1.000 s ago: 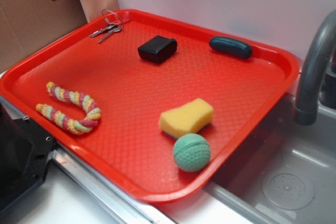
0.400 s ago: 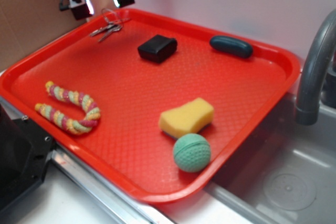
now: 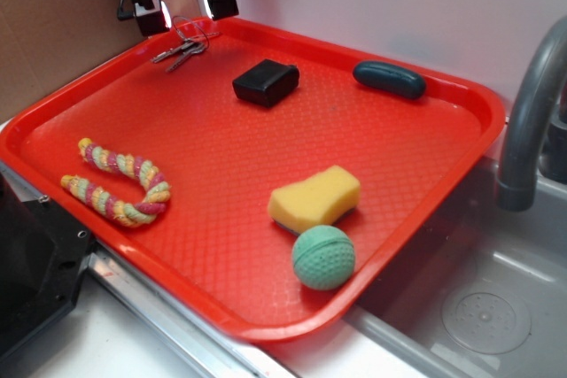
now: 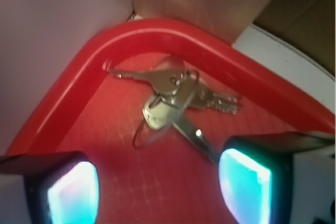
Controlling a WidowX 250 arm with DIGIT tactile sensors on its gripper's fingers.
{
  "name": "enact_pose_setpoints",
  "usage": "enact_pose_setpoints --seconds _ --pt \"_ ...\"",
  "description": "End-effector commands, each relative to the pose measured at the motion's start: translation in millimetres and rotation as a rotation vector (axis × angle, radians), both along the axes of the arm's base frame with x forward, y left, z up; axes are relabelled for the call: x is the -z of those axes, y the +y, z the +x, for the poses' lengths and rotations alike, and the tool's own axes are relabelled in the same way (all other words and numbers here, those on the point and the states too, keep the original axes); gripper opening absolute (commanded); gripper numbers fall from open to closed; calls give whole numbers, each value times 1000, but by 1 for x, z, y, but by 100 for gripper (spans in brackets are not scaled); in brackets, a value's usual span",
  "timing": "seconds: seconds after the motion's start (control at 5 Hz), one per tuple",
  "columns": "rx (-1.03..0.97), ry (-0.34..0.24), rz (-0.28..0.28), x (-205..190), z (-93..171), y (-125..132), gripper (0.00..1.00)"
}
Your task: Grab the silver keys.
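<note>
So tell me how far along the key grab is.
Done: the gripper is at the tray's far corner, above the keys. In hand: lining up; the wrist view shows the keys lying flat on the tray between the open fingers, untouched. Left: descend, close on the keys and lift.

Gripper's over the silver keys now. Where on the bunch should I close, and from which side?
Straight down, I'd say, on the silver keys where the heads overlap at the ring. They lie flat in the red tray corner, blades splayed outward, so that cluster is the thickest part. The open gripper has the tray rim close by, so a side approach looks blocked.
</note>
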State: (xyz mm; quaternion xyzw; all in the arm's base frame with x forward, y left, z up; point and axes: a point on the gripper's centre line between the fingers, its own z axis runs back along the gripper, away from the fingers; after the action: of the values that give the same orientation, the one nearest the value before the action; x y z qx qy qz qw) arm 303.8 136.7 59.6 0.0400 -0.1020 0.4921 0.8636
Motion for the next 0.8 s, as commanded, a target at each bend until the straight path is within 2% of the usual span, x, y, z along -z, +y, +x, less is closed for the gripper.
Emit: enact_pose_setpoints --seconds 0.0,0.6 --pt "-26 -46 18 -15 -1 20 100" --pt "-62 1 19 0 -3 38 100"
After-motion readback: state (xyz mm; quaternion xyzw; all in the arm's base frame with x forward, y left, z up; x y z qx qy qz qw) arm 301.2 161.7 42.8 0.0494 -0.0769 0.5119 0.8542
